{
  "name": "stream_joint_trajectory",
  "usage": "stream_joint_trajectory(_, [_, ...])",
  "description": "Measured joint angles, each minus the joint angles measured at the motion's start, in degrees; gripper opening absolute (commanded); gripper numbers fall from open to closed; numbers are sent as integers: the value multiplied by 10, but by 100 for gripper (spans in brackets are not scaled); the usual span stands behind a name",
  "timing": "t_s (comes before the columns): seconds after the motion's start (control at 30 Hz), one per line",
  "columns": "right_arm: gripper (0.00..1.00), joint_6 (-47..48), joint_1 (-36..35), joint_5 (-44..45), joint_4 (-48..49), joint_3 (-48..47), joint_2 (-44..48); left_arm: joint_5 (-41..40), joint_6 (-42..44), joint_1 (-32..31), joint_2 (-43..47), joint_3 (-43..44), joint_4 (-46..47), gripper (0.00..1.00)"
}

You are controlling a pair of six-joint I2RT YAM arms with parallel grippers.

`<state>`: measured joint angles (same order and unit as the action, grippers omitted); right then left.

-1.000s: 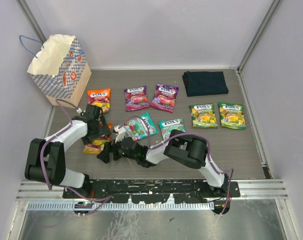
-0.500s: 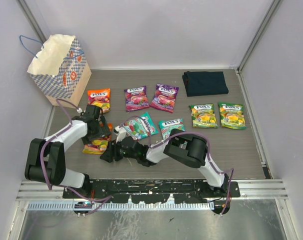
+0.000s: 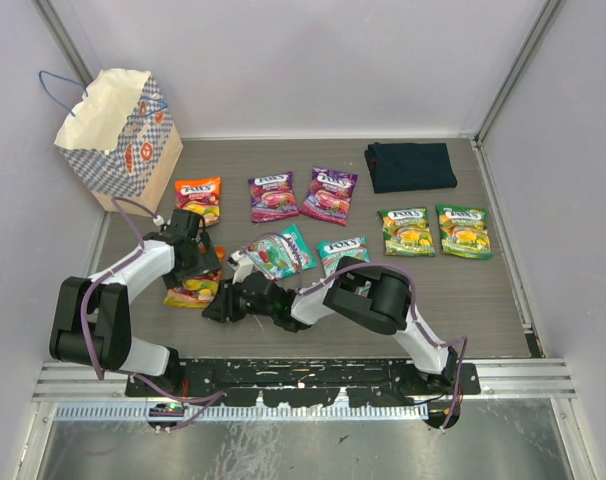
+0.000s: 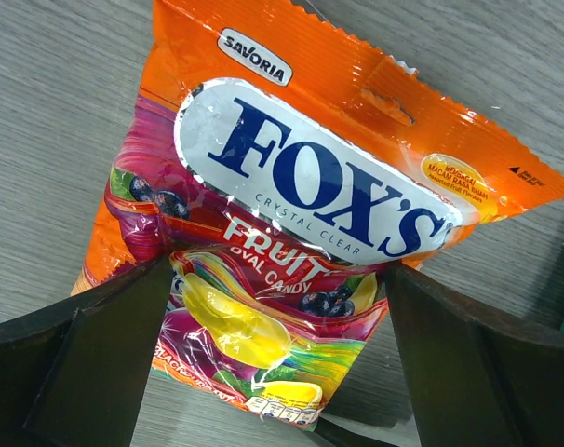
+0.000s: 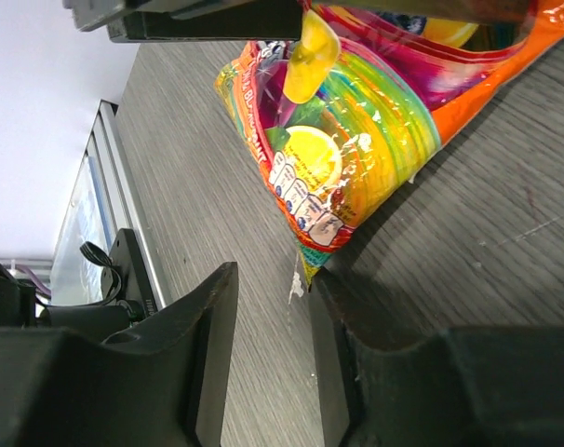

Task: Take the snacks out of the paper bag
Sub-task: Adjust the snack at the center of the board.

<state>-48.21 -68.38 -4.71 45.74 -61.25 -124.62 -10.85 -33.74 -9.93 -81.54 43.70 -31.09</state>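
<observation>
Now – L gripper point(image 4: 277, 279) wide over orange pkt point(image 4: 310, 186), R gripper point(image 5: 271, 279) at corner

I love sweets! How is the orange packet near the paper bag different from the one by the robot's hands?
The far orange packet lies alone, untouched; the near orange packet is partly under the left gripper. The right gripper reaches the near one's corner, not the far one. Both have white logos.

Dark navy folded cloth point(image 3: 410, 166) lies flat — far right corner of the grey wood-grain table point(image 3: 483, 300).
</observation>
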Motion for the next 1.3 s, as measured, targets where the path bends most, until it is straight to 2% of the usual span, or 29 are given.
stream_joint_trajectory(0.1, [27, -9, 5, -4, 1, -6, -9, -2, 1, 2, 0, 0, 1, 99])
stream_joint_trajectory(0.2, [2, -18, 8, -5, 0, -11, -17, -4, 2, 3, 0, 0, 3, 99])
stream_joint_trajectory(0.47, [1, -63, 11, -12, -13, -14, -23, -5, 2, 3, 0, 0, 3, 99])
stream_joint_trajectory(0.63, [1, -131, 18, -51, -65, -37, -23, -11, 2, 3, -1, 0, 1, 99])
stream_joint_trajectory(0.77, [54, -170, 26, -85, -86, -42, -22, -14, 0, 3, -7, 4, -3, 99])
stream_joint_trajectory(0.83, [69, -178, 26, -114, -91, -43, -11, -15, -3, 3, -10, 8, -5, 99])
stream_joint_trajectory(0.9, [80, -162, 21, -128, -122, -41, 16, -16, -4, 3, -11, 9, -6, 99])
stream_joint_trajectory(1.0, [88, -117, 17, -126, -173, -11, 79, -19, -7, 3, -11, 11, -10, 99])
stream_joint_trajectory(1.1, [98, -58, 13, -97, -217, 50, 186, -22, -7, 3, -11, 16, -17, 98])
stream_joint_trajectory(1.2, [100, -12, 17, -53, -221, 127, 309, -24, 3, 3, -4, 26, -33, 98])
stream_joint_trajectory(1.3, [100, 3, 53, -47, -197, 215, 424, -21, 20, 1, 36, 40, -53, 98])
